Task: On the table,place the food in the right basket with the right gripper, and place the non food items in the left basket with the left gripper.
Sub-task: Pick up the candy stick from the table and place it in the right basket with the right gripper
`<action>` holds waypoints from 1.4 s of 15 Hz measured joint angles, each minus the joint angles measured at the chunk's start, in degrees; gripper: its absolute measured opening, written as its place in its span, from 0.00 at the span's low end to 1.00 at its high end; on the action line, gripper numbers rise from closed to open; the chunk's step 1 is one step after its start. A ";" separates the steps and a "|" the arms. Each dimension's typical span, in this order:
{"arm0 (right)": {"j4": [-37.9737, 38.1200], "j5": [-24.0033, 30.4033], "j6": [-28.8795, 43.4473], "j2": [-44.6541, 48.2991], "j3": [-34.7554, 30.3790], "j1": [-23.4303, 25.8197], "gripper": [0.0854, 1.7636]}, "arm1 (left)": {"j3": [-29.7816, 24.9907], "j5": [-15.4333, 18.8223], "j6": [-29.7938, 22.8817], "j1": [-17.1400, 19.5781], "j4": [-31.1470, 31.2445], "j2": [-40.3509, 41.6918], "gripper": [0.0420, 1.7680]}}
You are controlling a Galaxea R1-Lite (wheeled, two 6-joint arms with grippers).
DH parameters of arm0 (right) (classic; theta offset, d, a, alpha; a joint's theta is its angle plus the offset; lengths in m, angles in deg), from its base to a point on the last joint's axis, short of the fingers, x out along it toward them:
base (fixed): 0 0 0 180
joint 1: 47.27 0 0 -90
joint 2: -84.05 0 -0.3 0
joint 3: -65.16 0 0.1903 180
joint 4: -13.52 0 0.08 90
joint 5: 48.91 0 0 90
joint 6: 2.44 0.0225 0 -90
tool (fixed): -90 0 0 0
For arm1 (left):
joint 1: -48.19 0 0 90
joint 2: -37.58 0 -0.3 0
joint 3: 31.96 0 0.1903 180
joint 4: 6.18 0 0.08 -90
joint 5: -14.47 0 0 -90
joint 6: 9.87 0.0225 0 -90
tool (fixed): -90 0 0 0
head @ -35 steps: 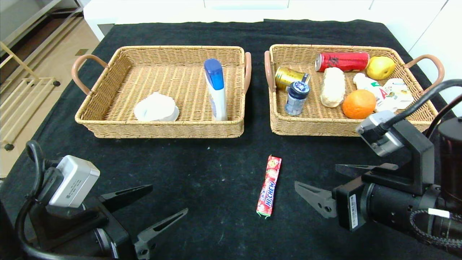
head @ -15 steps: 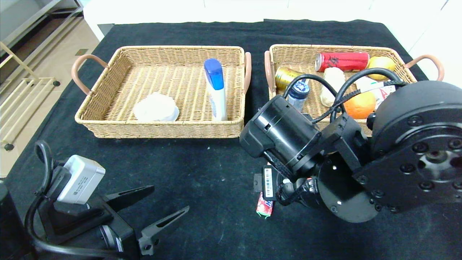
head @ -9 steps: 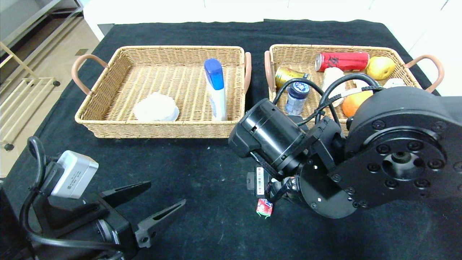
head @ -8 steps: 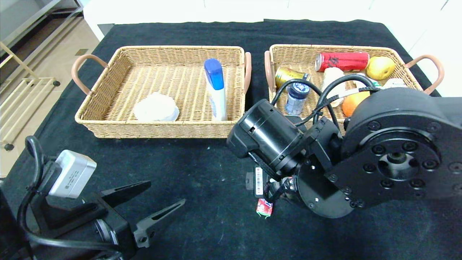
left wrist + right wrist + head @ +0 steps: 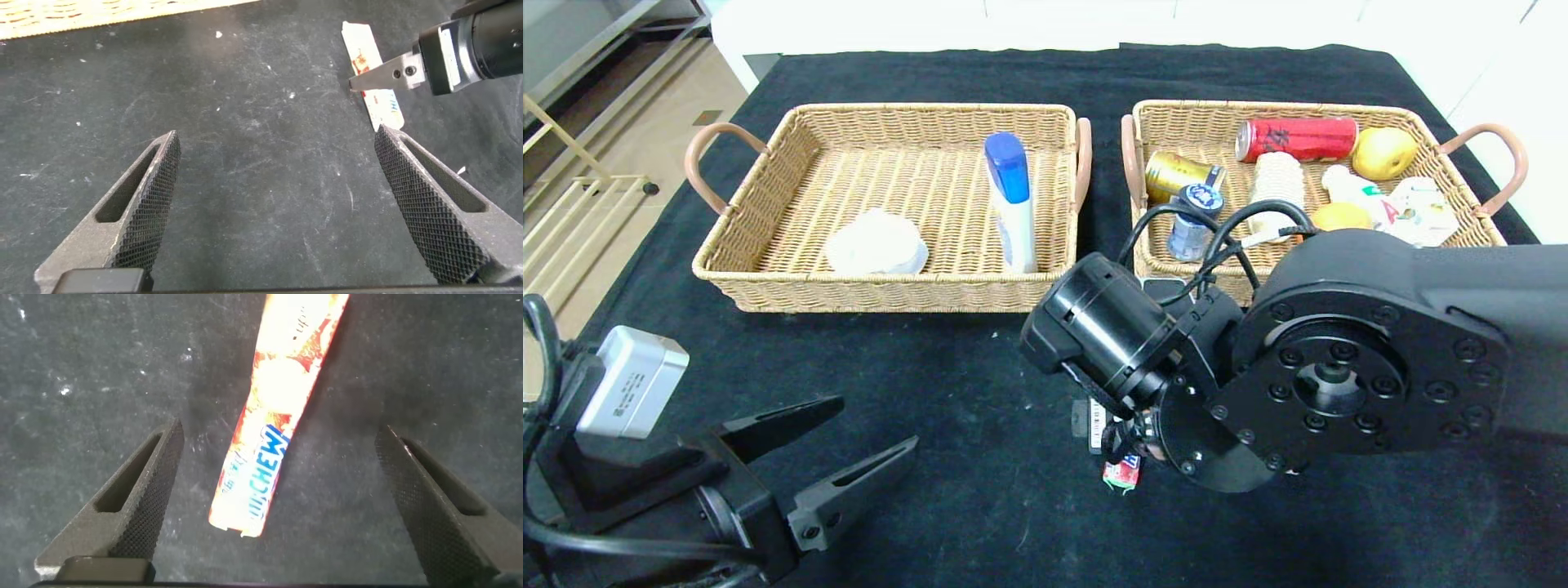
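A red Hi-Chew candy stick point(image 5: 278, 416) lies flat on the black table. In the head view only its near end point(image 5: 1121, 474) shows from under my right arm. My right gripper point(image 5: 279, 433) points down over it, open, one finger on each side of the stick and apart from it. One of its fingers point(image 5: 384, 72) shows above the candy point(image 5: 372, 77) in the left wrist view. My left gripper point(image 5: 874, 422) stands open and empty over bare cloth at the near left. The left basket point(image 5: 882, 290) and right basket point(image 5: 1258, 106) stand behind.
The left basket holds a white round item point(image 5: 876, 242) and a blue-capped bottle point(image 5: 1011, 200). The right basket holds a red can point(image 5: 1297, 137), a gold can point(image 5: 1180, 173), a small bottle point(image 5: 1194, 220), a yellow fruit point(image 5: 1384, 152), an orange point(image 5: 1339, 216) and white packets point(image 5: 1409, 208).
My right arm has swung in from the right and come down over the candy, covering most of it. My left gripper has drifted a little to the left.
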 joint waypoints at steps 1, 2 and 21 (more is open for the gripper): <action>-0.01 0.00 0.04 -0.21 0.09 0.00 0.97 | 0.00 0.02 0.02 0.26 0.00 0.06 0.97; -0.01 0.02 0.11 -0.45 0.15 -0.06 0.97 | 0.00 0.05 0.00 0.37 0.02 0.09 0.97; 0.32 0.02 1.40 -2.82 0.00 -0.33 0.16 | -0.56 1.04 0.11 0.52 0.07 0.00 0.97</action>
